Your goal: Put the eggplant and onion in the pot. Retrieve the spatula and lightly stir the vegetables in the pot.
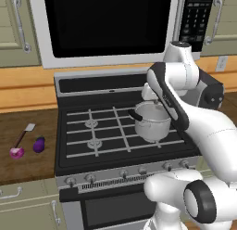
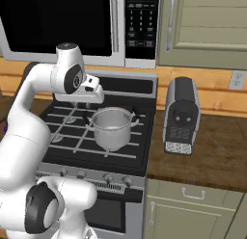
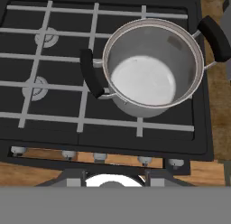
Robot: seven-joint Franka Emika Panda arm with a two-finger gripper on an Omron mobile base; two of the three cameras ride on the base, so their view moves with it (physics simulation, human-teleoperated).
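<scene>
The shiny steel pot (image 1: 152, 120) (image 2: 113, 125) (image 3: 153, 69) stands empty on the stove's right front burner, with black handles on two sides. On the wooden counter left of the stove lie the dark purple eggplant (image 1: 39, 144), the pink onion (image 1: 17, 153) and the spatula (image 1: 23, 135), its grey blade pointing to the wall. My gripper (image 2: 80, 106) hangs above the stove just left of and in front of the pot, looking down on it. Its fingers stand a little apart with nothing between them.
A black stove (image 1: 97, 127) with grey grates has knobs along its front edge (image 3: 99, 156). A microwave (image 1: 106, 25) hangs above it. A dark and silver appliance (image 2: 181, 115) stands on the counter to the right of the stove.
</scene>
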